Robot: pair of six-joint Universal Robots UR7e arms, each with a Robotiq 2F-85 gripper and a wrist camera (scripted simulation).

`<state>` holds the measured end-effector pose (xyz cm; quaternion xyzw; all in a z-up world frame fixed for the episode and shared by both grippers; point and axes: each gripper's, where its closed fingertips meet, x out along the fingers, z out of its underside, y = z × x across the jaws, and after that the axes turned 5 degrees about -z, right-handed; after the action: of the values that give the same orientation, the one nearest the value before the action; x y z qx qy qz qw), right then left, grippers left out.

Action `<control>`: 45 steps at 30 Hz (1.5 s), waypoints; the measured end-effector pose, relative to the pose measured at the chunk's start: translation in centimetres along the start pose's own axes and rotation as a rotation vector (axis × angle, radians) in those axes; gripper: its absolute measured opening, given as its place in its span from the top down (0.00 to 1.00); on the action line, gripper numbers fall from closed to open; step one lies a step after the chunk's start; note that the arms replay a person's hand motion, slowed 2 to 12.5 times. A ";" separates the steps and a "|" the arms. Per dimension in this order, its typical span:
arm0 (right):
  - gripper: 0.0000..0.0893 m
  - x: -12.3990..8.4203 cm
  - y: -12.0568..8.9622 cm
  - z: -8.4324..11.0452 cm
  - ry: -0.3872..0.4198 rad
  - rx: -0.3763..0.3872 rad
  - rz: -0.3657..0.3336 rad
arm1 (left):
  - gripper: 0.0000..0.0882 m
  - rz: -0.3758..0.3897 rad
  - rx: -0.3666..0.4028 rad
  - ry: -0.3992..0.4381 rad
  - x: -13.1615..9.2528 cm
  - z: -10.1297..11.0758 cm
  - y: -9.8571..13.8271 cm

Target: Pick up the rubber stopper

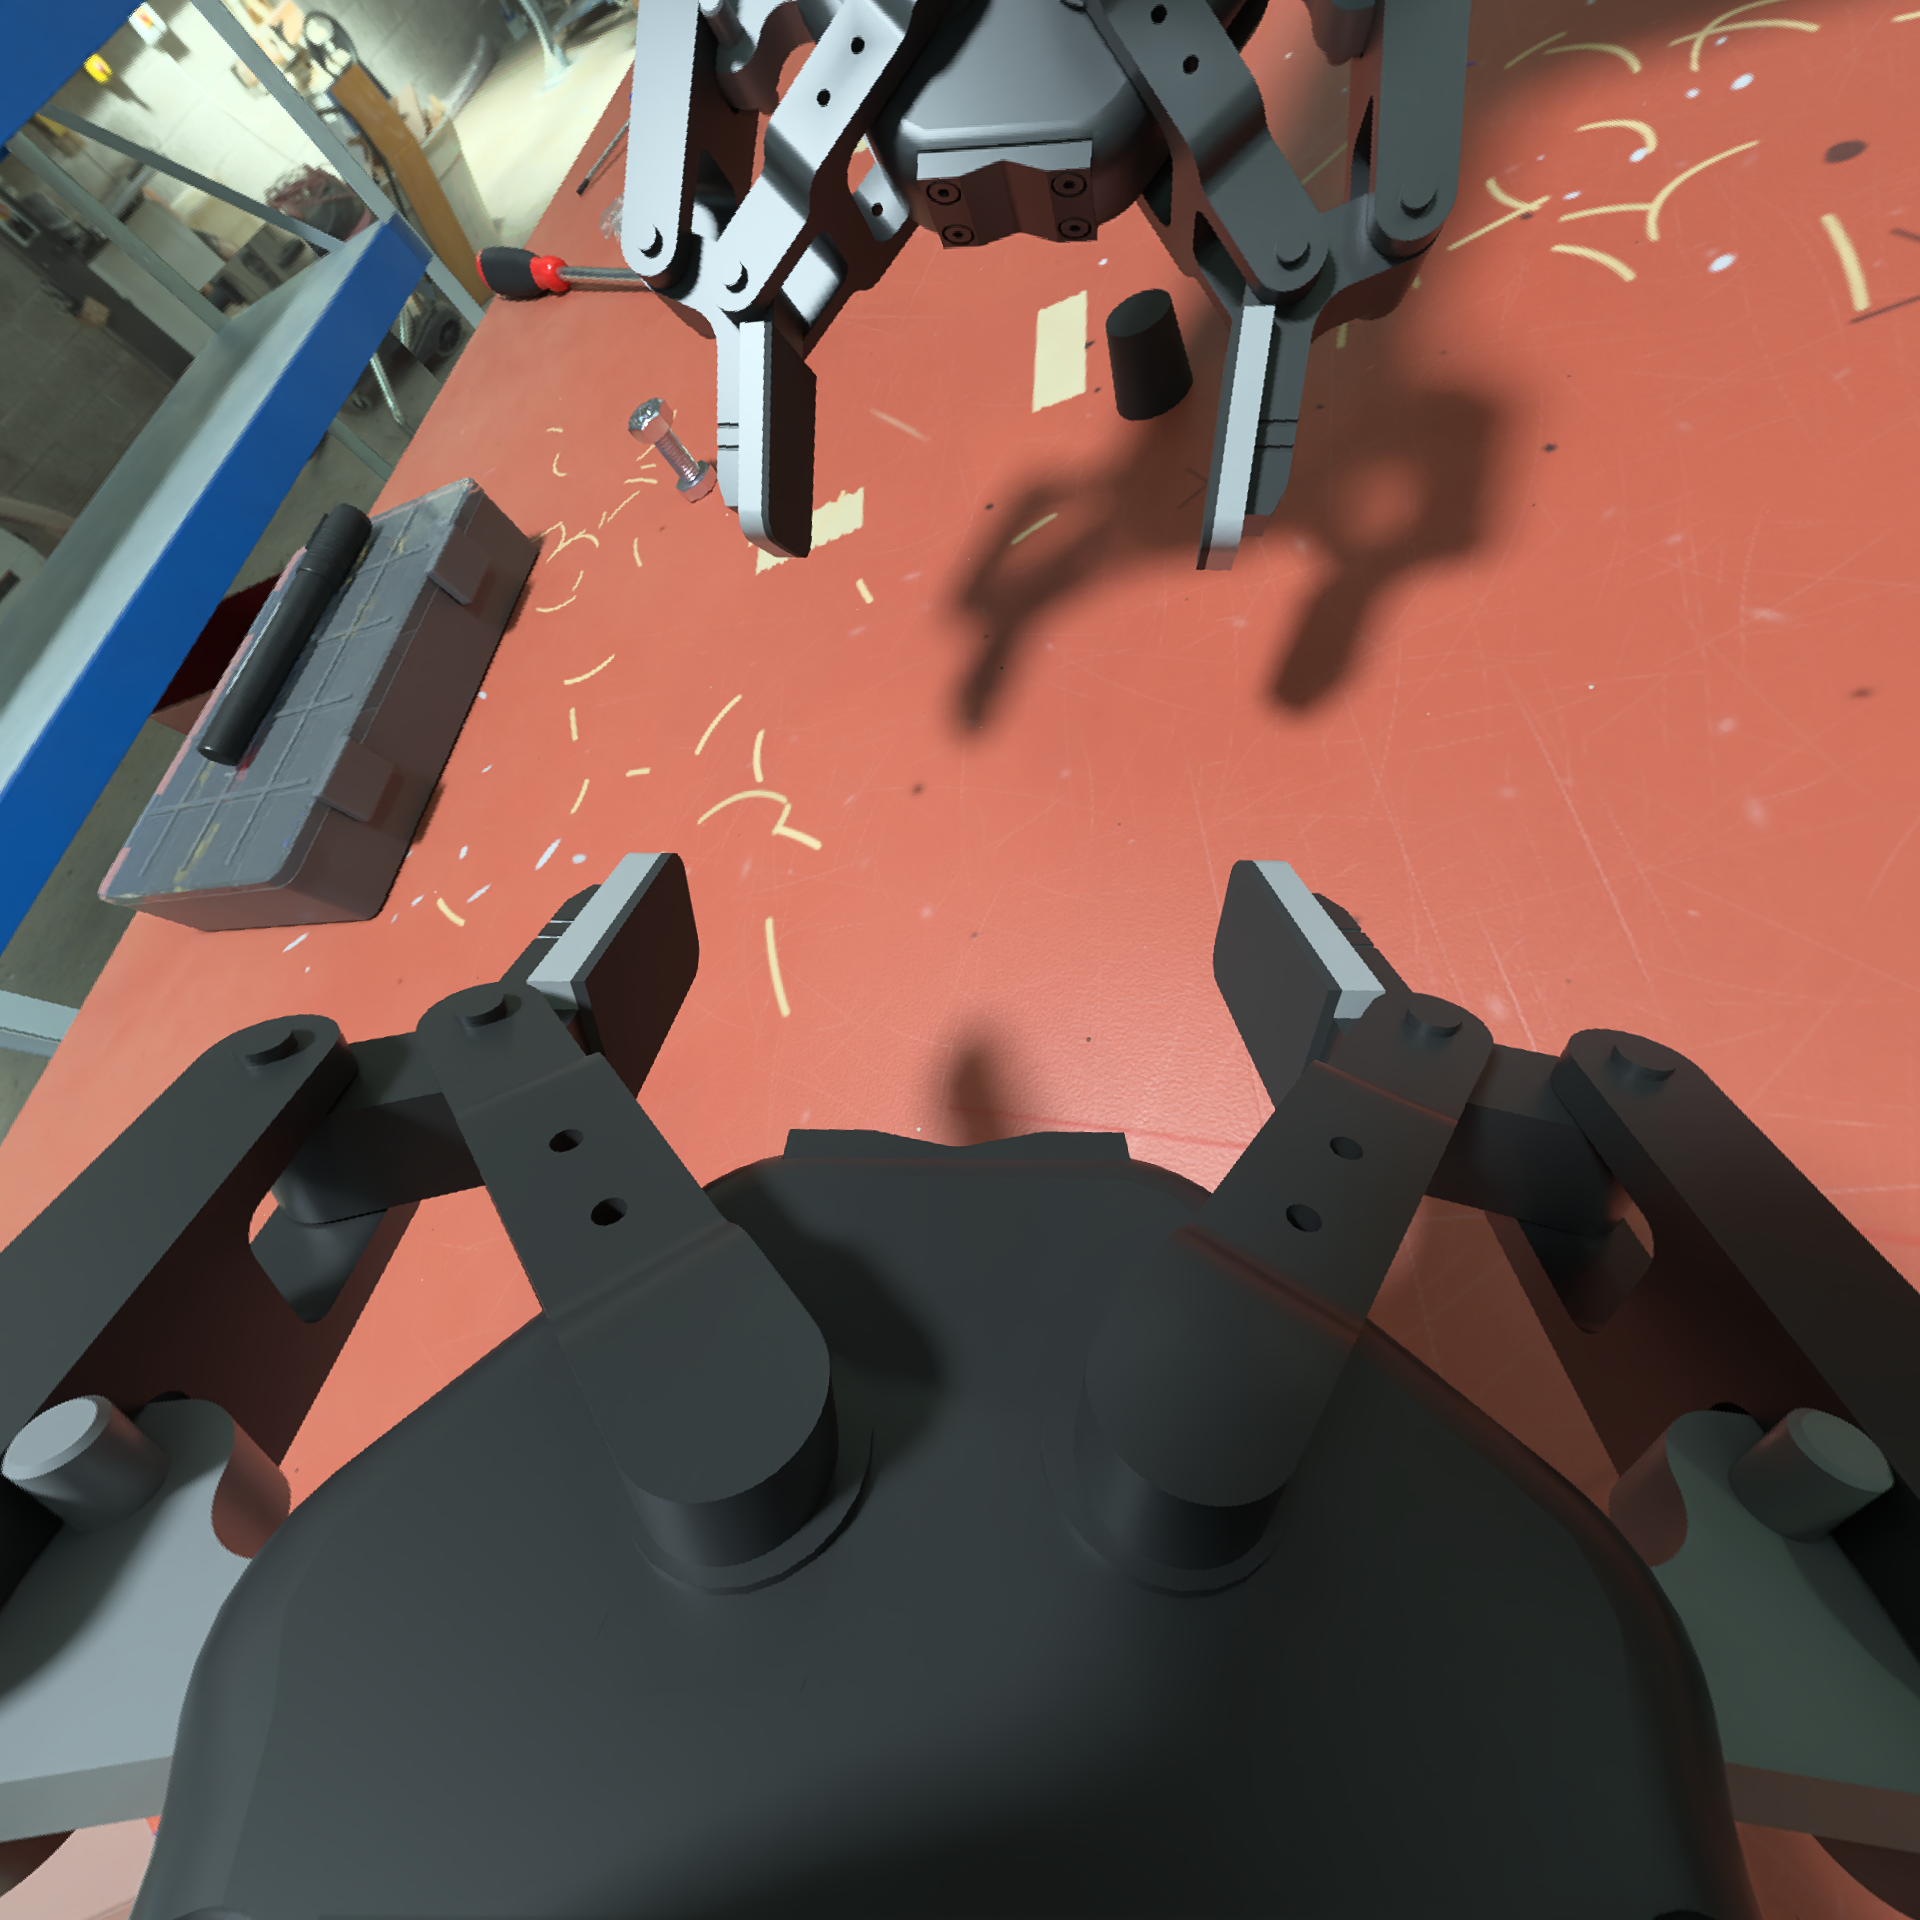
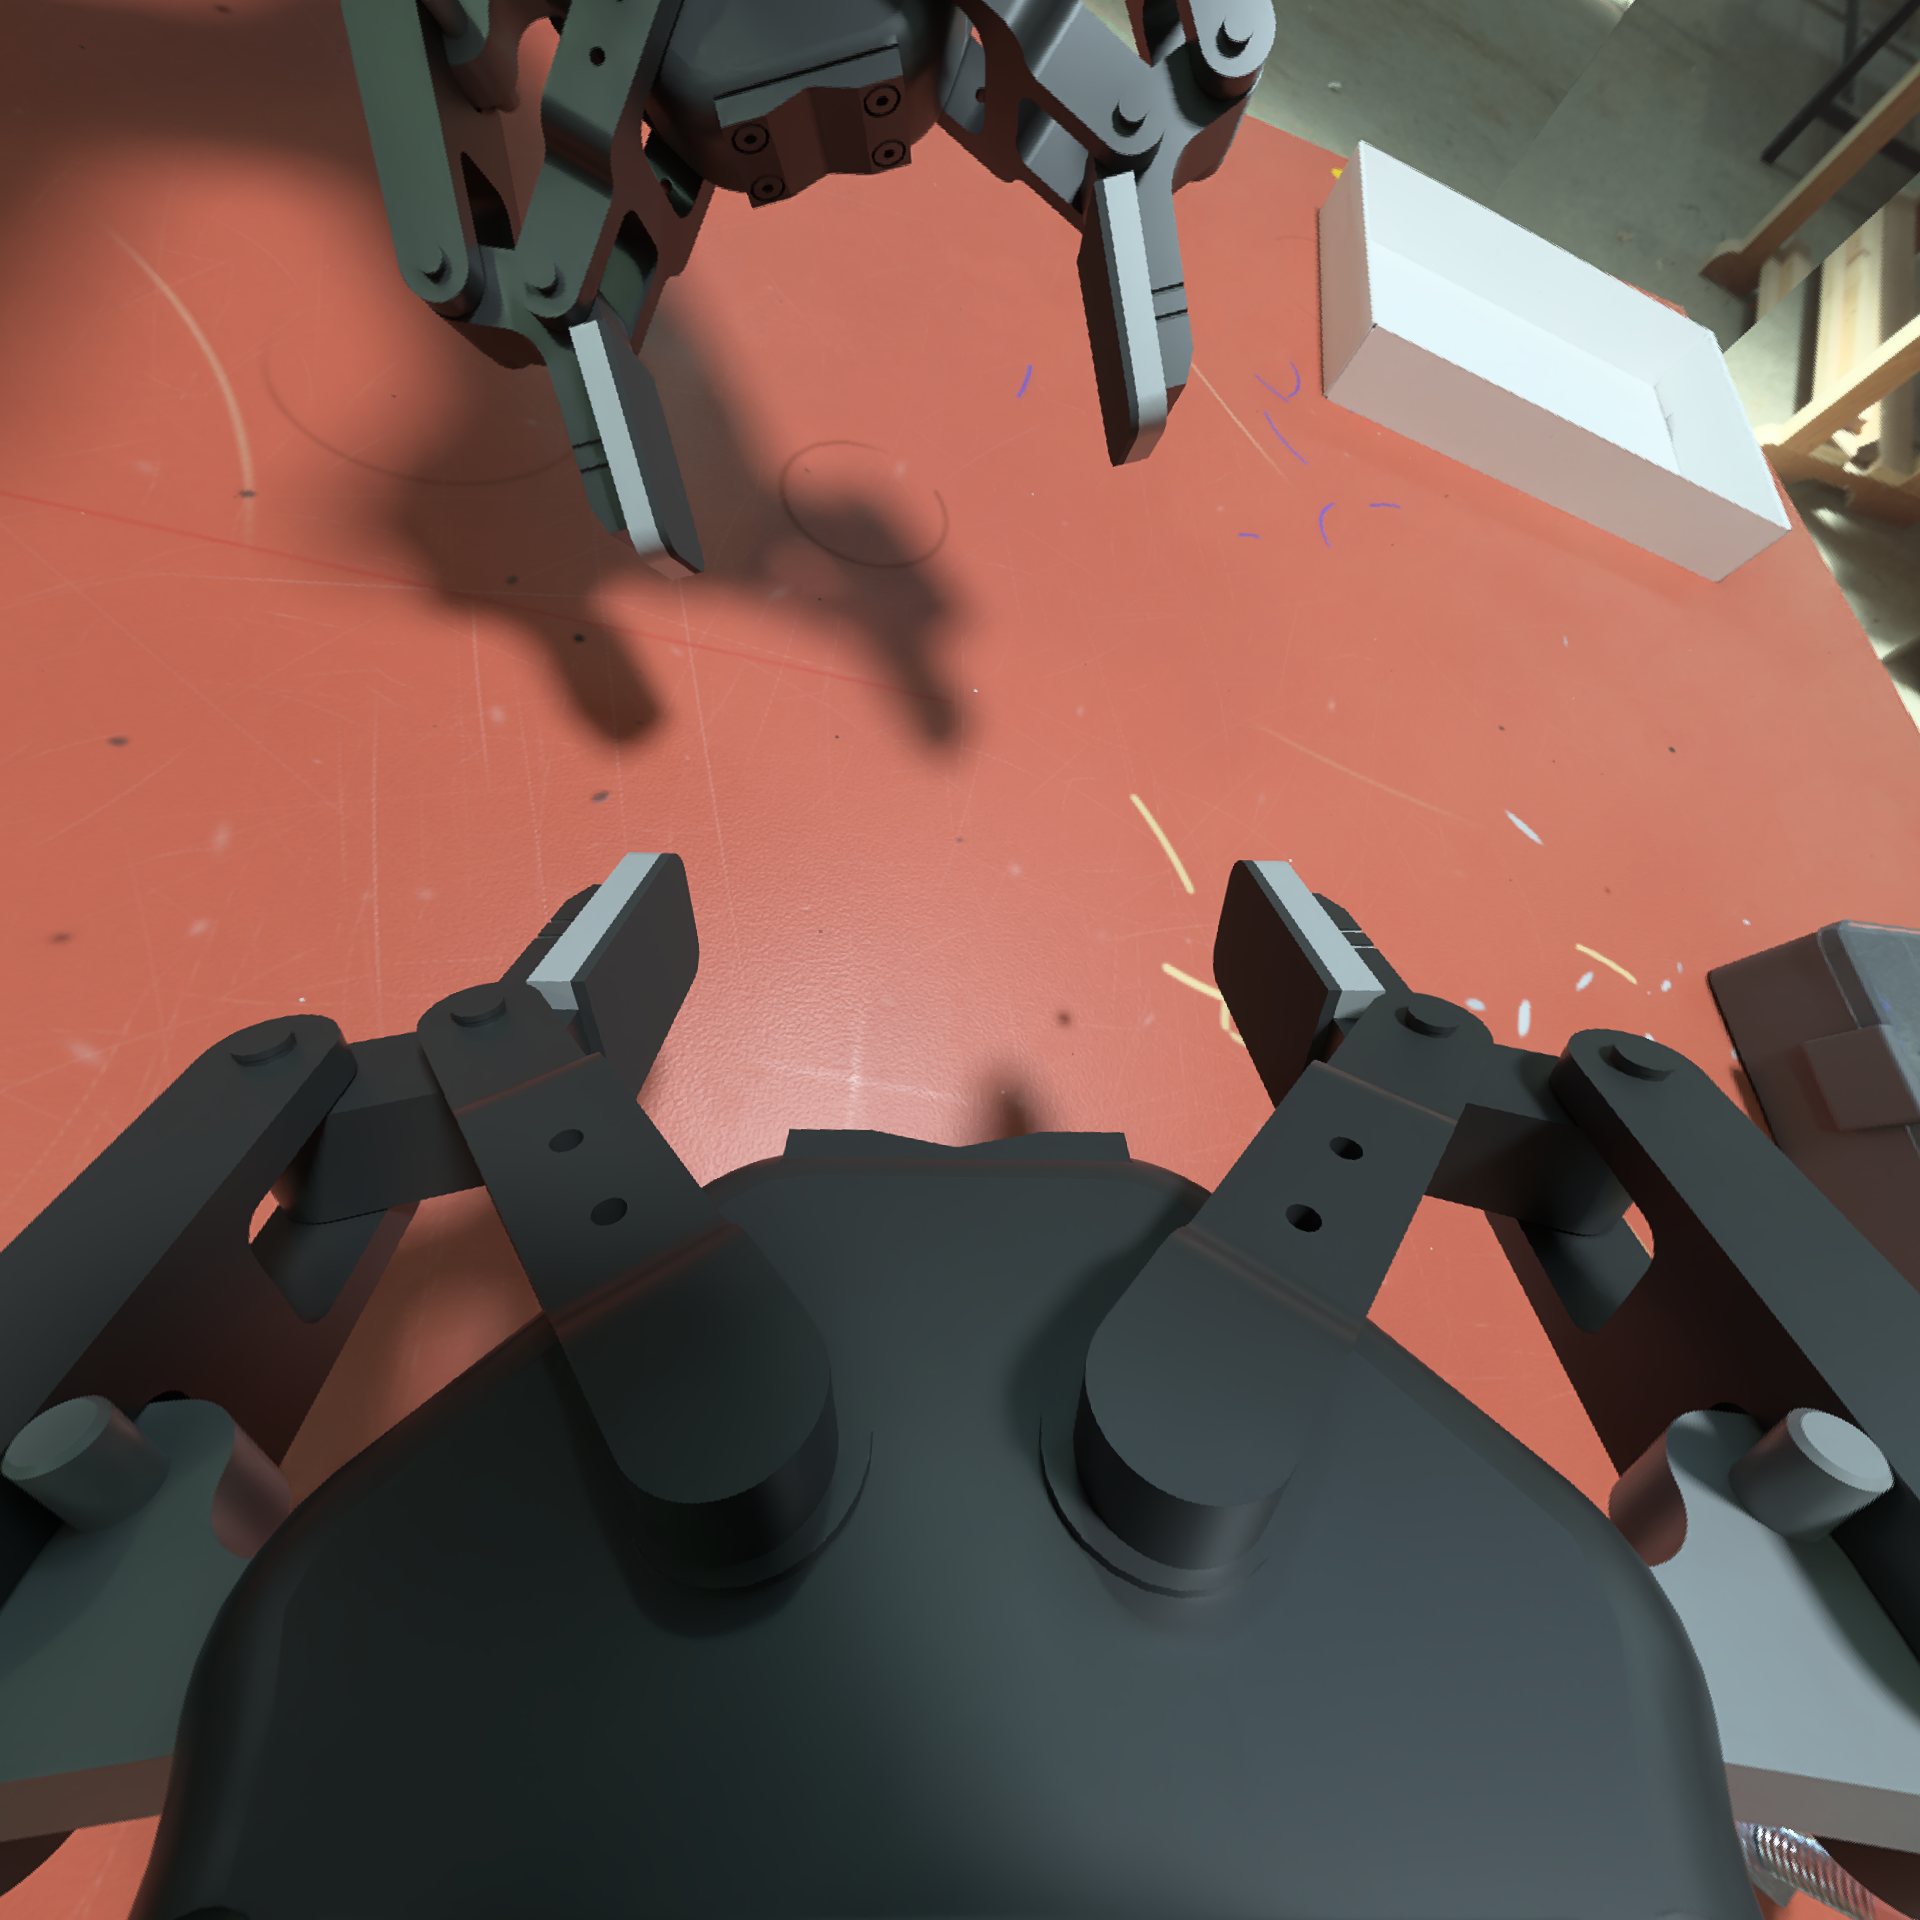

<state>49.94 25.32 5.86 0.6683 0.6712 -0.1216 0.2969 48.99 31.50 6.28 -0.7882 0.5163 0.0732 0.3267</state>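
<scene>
Left wrist view first: the left tool [image 1: 954,914] hangs over the red desk [image 1: 1039,727] with its two fingers spread wide and nothing between them, only bare scratched surface below. Facing it from the far side, the right tool [image 1: 1003,540] is up off the desk as well, fingers spread apart, throwing a dark shadow toward the middle. And there is the rubber stopper [image 1: 1146,353], a small black plug standing on the desk behind the right tool, showing in the gap between its fingers and nearer the one on the picture's right, just beside a pale strip of tape [image 1: 1060,348]. Off to the left, a silver bolt [image 1: 670,447] lies near the other finger, a red-and-black tool handle [image 1: 525,272] sits farther back by the desk edge, and a grey case [image 1: 312,717] rests close to the left edge with a black marker [image 1: 283,634] lying along its lid. Over to the right wrist view: the right tool [image 2: 954,914] is spread wide and empty above the desk [image 2: 935,748]. Across from it the left tool [image 2: 894,509] hangs open too, fingers clear of the surface. A white open box [image 2: 1538,384] sits at the far right corner, and a corner of the grey case [image 2: 1829,1029] pokes in at the right edge. The stopper does not show in this view.
</scene>
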 end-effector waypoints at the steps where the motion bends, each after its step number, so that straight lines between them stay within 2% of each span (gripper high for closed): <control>1: 0.04 0.0 0.0 0.0 0.000 -0.002 0.001 | 0.03 -0.001 -0.001 0.001 0.0 0.0 0.0; 25: 0.04 -0.4 0.0 -0.3 -0.014 -0.089 0.049 | 0.03 -0.035 0.009 0.012 -0.4 -0.3 0.1; 45: 0.04 -1.5 0.1 -0.1 -0.026 -0.074 0.074 | 0.03 -0.018 -0.067 0.036 -1.3 -0.5 0.3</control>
<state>49.90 24.16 6.84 0.6797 0.6461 -0.0943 0.3343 48.04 32.08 7.14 -0.8045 0.5123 0.0733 0.2916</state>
